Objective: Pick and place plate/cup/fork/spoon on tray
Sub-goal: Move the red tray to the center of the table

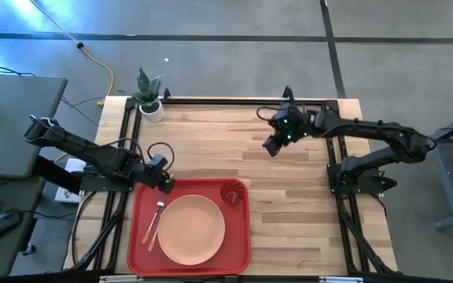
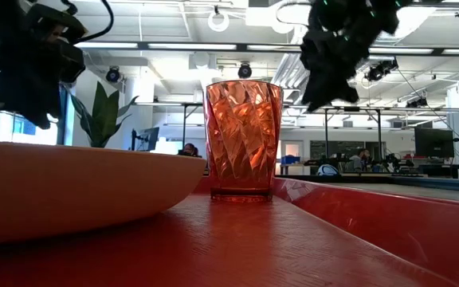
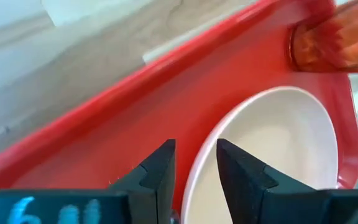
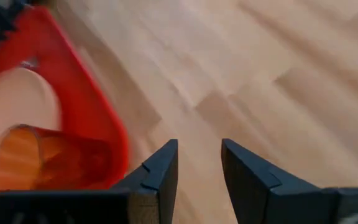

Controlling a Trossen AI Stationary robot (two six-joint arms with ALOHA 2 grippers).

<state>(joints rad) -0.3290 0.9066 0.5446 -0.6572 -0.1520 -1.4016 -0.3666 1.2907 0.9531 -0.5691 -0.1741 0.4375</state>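
Note:
The red tray point(image 1: 242, 244) lies at the table's near edge. On it are the peach plate point(image 1: 191, 228), the red-orange cup point(image 1: 233, 191) standing upright at its far right corner, and slim orange-handled utensils point(image 1: 155, 224) lying left of the plate, a silver head point(image 1: 160, 207) toward the far side. I cannot tell fork from spoon. My left gripper point(image 1: 163, 182) hangs open and empty over the tray's far left corner; its wrist view point(image 3: 196, 146) shows plate and cup beyond. My right gripper point(image 1: 274, 145) is open and empty above the bare wood, far right of the cup point(image 4: 48, 155).
A small white pot with a green plant point(image 1: 149, 98) stands at the table's far left corner. Bare wooden table top point(image 1: 305, 196) stretches right of the tray. In the low view the cup point(image 2: 242, 139) stands between the plate's rim point(image 2: 86, 183) and the tray's rim point(image 2: 389, 215).

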